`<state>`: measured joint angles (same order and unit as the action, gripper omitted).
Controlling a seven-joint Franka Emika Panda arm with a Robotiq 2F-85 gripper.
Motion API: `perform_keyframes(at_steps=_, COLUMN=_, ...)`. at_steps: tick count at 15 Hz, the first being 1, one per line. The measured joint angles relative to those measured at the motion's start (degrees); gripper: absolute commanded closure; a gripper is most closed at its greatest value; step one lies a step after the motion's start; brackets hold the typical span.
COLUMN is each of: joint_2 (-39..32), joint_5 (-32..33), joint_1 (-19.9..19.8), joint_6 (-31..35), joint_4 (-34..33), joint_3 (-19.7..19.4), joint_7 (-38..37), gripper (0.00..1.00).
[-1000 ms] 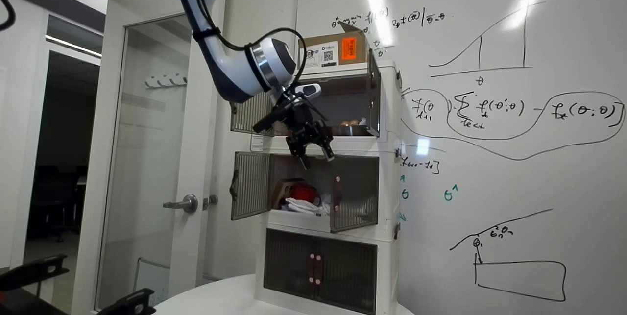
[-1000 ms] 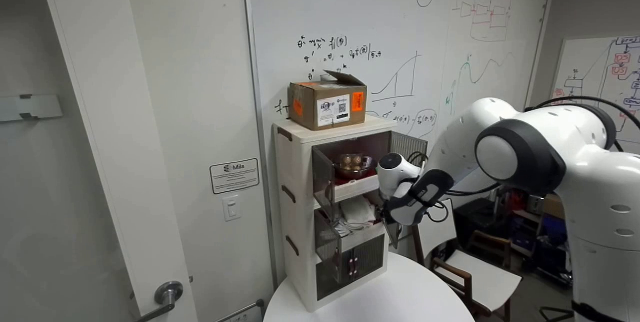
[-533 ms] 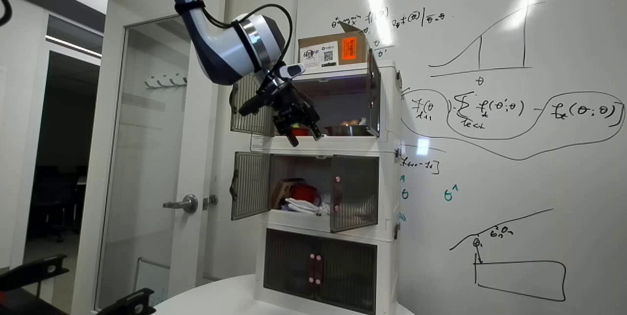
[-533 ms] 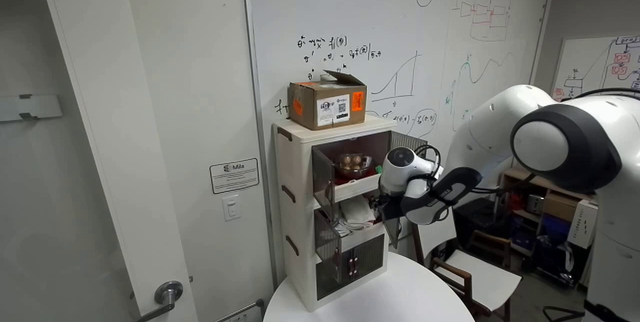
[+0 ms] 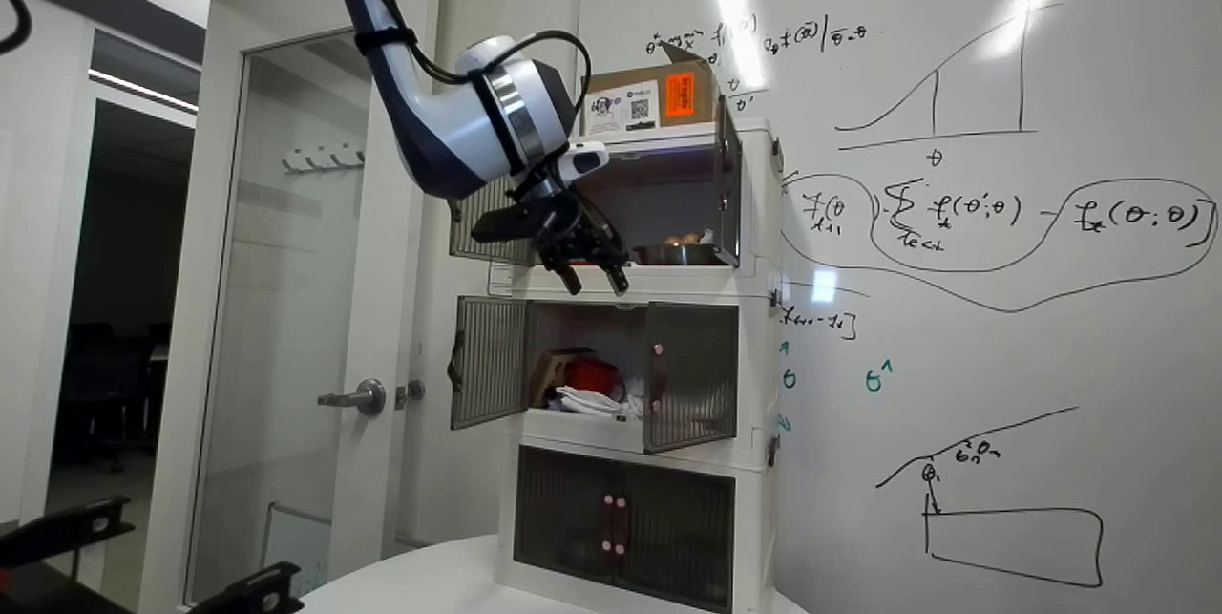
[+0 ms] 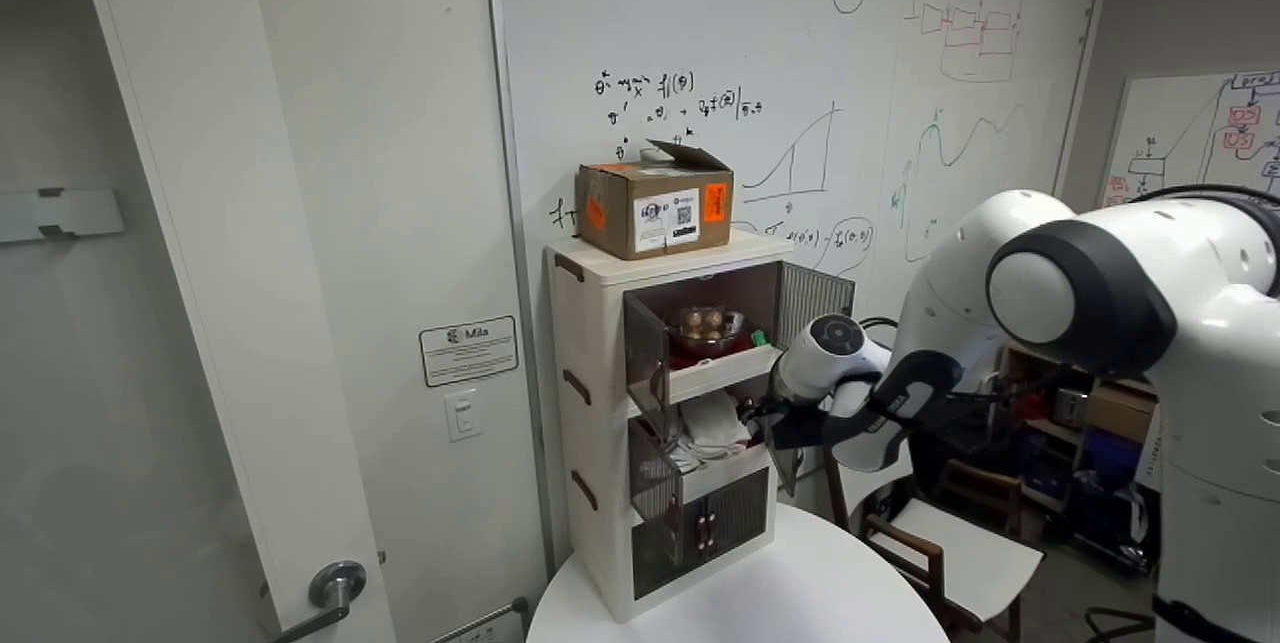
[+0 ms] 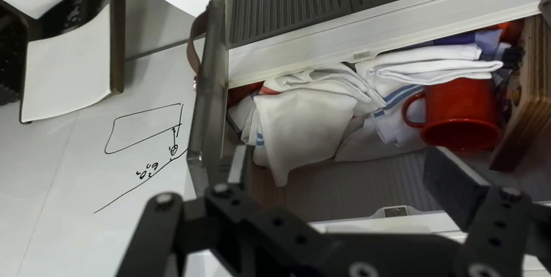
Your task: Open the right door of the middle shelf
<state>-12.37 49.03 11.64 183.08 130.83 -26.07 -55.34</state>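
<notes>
While the gripper (image 5: 597, 280) stands with jaws spread, the middle shelf (image 5: 584, 425) lies below them, holding white cloths (image 7: 306, 122) and a red mug (image 7: 462, 107); below and right of the jaws in an exterior view, the right door (image 5: 697, 375) stands open, swung outward.

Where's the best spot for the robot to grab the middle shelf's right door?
Probably its brown handle, near the free edge, coming from the outer face. The right door stands swung out, and in the wrist view its handle bows outward, leaving a gap that the open claw might hook into.
</notes>
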Motion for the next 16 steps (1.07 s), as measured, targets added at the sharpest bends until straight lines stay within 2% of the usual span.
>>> perform_keyframes(at_steps=5, joint_2=-9.0, joint_5=-2.3, joint_1=-1.9, joint_6=8.8, joint_4=-4.3, joint_3=-0.5, joint_7=0.0, gripper=0.00)
perform_keyframes(at_steps=10, joint_2=-16.6, joint_5=-5.6, joint_1=-1.6, joint_6=10.2, joint_4=-9.5, joint_3=-1.5, joint_7=0.0, gripper=0.00)
perform_keyframes(at_steps=16, joint_2=-21.5, joint_5=-6.4, joint_1=-0.1, joint_6=10.6, joint_4=-11.2, joint_3=-8.4, joint_7=0.1, gripper=0.00)
